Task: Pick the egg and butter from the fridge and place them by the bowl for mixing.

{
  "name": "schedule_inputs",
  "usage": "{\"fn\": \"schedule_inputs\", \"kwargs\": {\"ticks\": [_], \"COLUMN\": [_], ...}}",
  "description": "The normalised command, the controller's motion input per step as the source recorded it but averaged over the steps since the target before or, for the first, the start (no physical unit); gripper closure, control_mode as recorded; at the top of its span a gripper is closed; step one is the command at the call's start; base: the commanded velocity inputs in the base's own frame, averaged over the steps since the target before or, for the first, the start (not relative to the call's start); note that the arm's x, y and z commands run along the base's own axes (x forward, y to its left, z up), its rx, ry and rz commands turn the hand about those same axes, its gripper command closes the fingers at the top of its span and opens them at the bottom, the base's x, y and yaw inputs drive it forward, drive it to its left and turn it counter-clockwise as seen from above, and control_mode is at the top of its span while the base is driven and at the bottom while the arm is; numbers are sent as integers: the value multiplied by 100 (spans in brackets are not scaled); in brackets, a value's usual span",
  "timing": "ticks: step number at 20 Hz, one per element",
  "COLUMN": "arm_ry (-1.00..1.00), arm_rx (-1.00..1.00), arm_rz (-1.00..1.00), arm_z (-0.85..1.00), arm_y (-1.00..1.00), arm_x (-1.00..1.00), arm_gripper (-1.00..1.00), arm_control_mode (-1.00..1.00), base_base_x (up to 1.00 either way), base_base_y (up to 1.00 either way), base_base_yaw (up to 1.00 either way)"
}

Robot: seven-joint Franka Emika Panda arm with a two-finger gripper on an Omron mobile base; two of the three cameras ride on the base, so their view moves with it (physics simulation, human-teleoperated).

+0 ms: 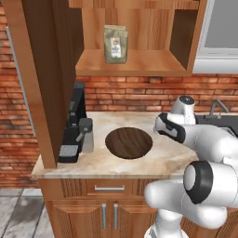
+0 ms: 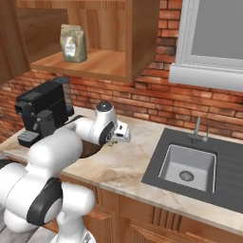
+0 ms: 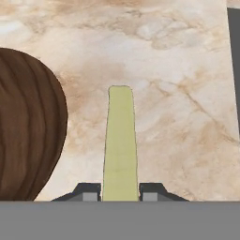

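Observation:
A pale yellow-olive stick of butter (image 3: 120,140) points away from the hand, with my gripper (image 3: 121,192) shut on its near end. It hangs over the marble counter (image 3: 178,93), just right of the dark wooden bowl (image 3: 28,140). From the left base view the bowl (image 1: 128,142) sits mid-counter and the gripper (image 1: 159,129) hovers at its right rim. The right base view has the hand (image 2: 124,135) over the counter, and the arm covers most of the bowl. The egg and the fridge are out of view.
A black coffee machine (image 1: 74,125) stands left of the bowl, against a tall wooden cabinet side (image 1: 42,69). A dark sink (image 2: 187,166) with a faucet (image 2: 197,128) lies to the right. A bag (image 1: 115,44) sits on the open shelf above.

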Motion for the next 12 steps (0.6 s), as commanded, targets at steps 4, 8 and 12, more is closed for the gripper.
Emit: {"fn": "schedule_inputs", "kwargs": {"ticks": [4, 8, 12], "arm_ry": [0, 0, 0], "arm_rx": [0, 0, 9], "arm_rz": [-1, 0, -1], "arm_z": [-19, -28, -33], "arm_y": [4, 0, 2], "arm_x": [31, 19, 24], "arm_gripper": [100, 100, 100], "arm_control_mode": [-100, -100, -100], "base_base_x": [0, 0, 0], "base_base_y": [0, 0, 0], "base_base_yaw": [0, 0, 0]}}
